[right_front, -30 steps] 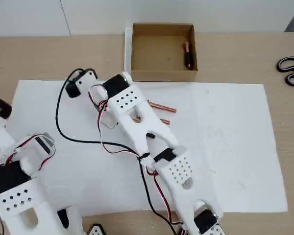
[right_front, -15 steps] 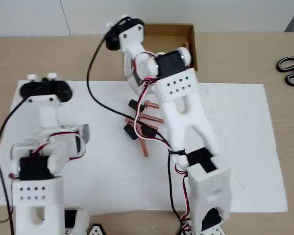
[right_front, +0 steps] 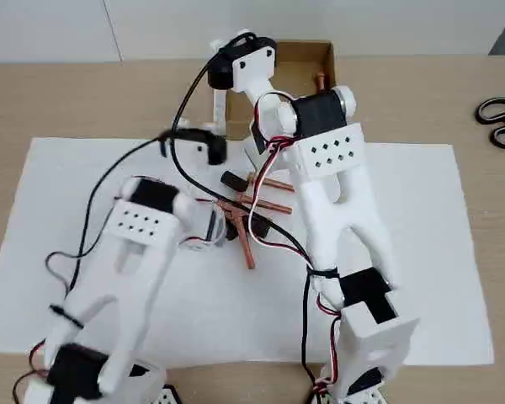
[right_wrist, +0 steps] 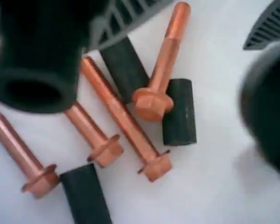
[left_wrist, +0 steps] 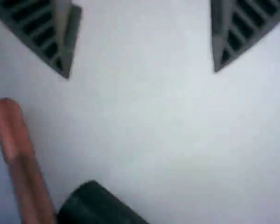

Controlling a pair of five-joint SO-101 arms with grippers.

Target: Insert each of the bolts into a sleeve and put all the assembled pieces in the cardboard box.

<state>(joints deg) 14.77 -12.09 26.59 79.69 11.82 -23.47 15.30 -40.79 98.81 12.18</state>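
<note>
Several copper bolts (right_wrist: 119, 116) and loose black sleeves (right_wrist: 179, 112) lie in a pile on the white paper; the high view shows this pile (right_front: 254, 206) mid-table. My right gripper (right_wrist: 42, 56) hangs above the pile, open, with no sleeve between its fingers. In the high view it (right_front: 240, 175) sits just in front of the cardboard box (right_front: 330, 63). My left gripper (left_wrist: 142, 72) is open over bare paper, with a bolt (left_wrist: 18, 154) and a sleeve (left_wrist: 98, 205) just short of its fingers. It (right_front: 227, 229) stands at the pile's left side.
One assembled bolt (right_front: 321, 82) lies inside the box, which the right arm partly covers. Scissors (right_front: 501, 118) rest at the far right table edge. The white paper (right_front: 421, 252) has free room on its right half.
The left arm has swung from the left side of the paper across to the pile. The right arm has shifted slightly right, its gripper open by the box.
</note>
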